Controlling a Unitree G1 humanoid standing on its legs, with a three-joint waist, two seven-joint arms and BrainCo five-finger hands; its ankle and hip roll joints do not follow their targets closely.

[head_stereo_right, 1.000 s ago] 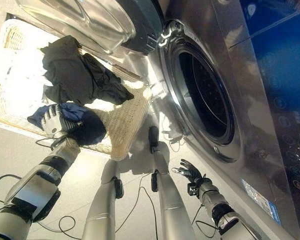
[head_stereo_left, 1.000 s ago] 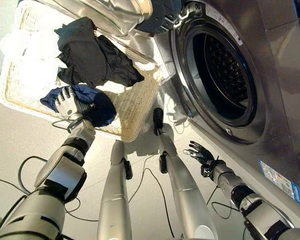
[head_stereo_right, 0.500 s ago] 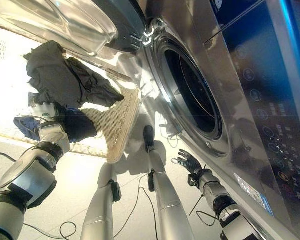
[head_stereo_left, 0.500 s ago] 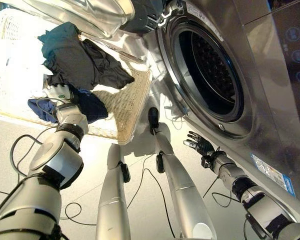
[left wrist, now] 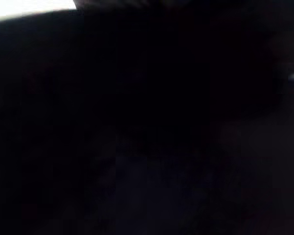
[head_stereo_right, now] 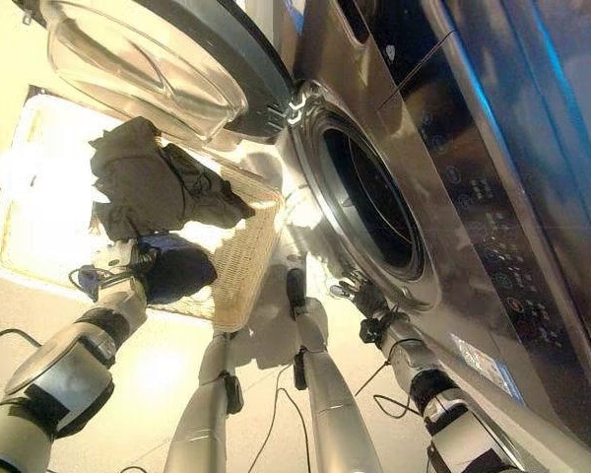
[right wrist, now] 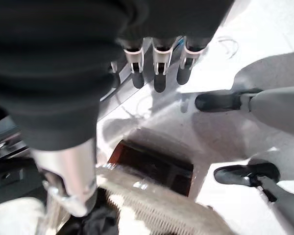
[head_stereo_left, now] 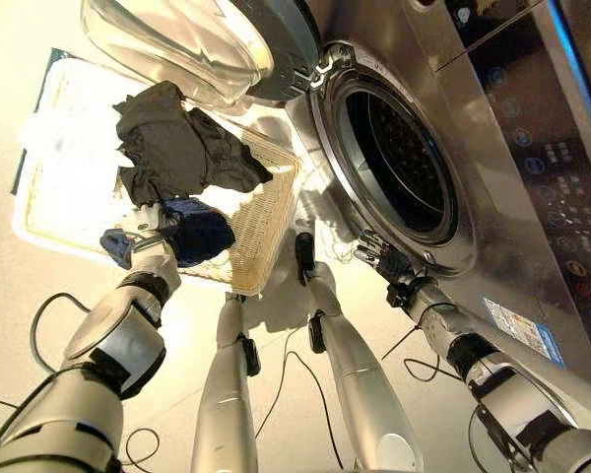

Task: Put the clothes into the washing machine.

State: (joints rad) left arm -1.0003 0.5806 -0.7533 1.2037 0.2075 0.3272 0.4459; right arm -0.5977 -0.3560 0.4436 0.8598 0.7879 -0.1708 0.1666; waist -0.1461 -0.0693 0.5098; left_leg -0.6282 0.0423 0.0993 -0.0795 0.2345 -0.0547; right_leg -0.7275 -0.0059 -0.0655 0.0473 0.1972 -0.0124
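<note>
Clothes: dark blue garment (head_stereo_left: 192, 235) under the left hand (head_stereo_left: 150, 242) at the near edge of the wicker basket (head_stereo_left: 261, 212), fingers closed around the cloth, holding it; dark grey clothes (head_stereo_left: 182, 148) heaped further in. Right hand (head_stereo_left: 377, 258) idle with fingers relaxed and empty, just below the rim of the washing machine drum (head_stereo_left: 394, 163), door (head_stereo_left: 192, 44) swung wide above the basket. Pick-up step by the look of it; next, probably a lift of the blue piece over the basket wall and a swing across into the drum.
</note>
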